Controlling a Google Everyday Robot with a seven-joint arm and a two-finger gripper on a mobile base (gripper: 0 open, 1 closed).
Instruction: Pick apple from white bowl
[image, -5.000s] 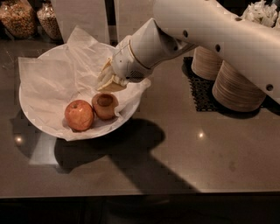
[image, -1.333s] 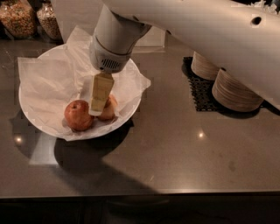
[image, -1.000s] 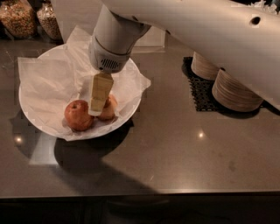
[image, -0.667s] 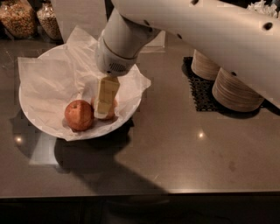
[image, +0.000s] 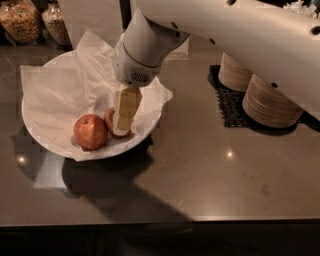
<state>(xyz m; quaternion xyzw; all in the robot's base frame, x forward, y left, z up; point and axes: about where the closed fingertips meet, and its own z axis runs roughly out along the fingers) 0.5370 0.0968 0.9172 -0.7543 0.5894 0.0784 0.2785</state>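
Observation:
The white bowl (image: 136, 142) stands at the left of the dark counter, lined with crumpled white paper (image: 55, 95). Two apples lie at its front. The smaller, browner apple (image: 108, 120) is mostly hidden behind my gripper (image: 121, 125), which points down from the white arm and is right at this apple. A bigger, redder apple (image: 90, 131) lies just to its left, in full view and apart from the gripper.
Stacks of beige paper bowls (image: 270, 102) stand at the right on a black mat (image: 227, 107). Two glass jars (image: 20, 20) stand at the back left. The counter's front edge (image: 160, 218) runs across the bottom.
The gripper has turned a little at the browner apple. The redder apple has stayed put.

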